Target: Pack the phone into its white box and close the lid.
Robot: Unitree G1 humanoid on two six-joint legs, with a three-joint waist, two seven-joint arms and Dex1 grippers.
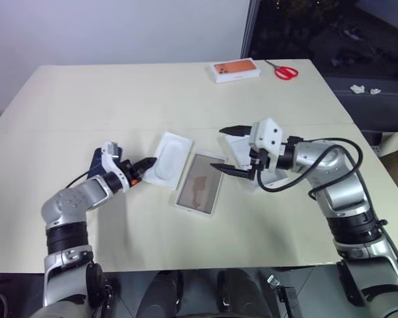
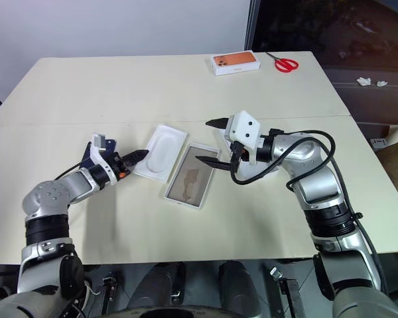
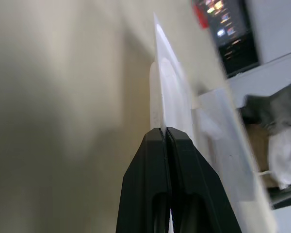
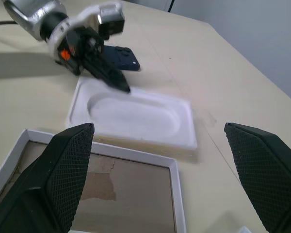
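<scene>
Left jaws together, pinched on the thin rim of the white insert (image 1: 167,161) at its nearest edge. Probably a packing step: carry the insert over to the box and set it in. Keep the pinch deep on the rim, given so thin a lip and the likely slip or flex. Lift before sliding, to avoid dragging the far edge against the white box (image 1: 200,183), just beyond the insert, side by side and nearly touching. Just behind these jaws, flat on the surface (image 1: 119,93) and close under the wrist: the phone (image 4: 121,56). Avoid sweeping back over it. Best open room: bare surface ahead of the jaws and off to their outer side, well apart from everything.

Right jaws spread wide, holding nothing, hanging above the box's far end. Beneath and behind them, partly hidden by the arm, apparently the lid (image 1: 237,151). Keep the insert's path away from these jaws. Far beyond, near the surface's back edge: an orange-topped box (image 1: 235,69) and red scissors (image 1: 285,71), unlikely to interfere.
</scene>
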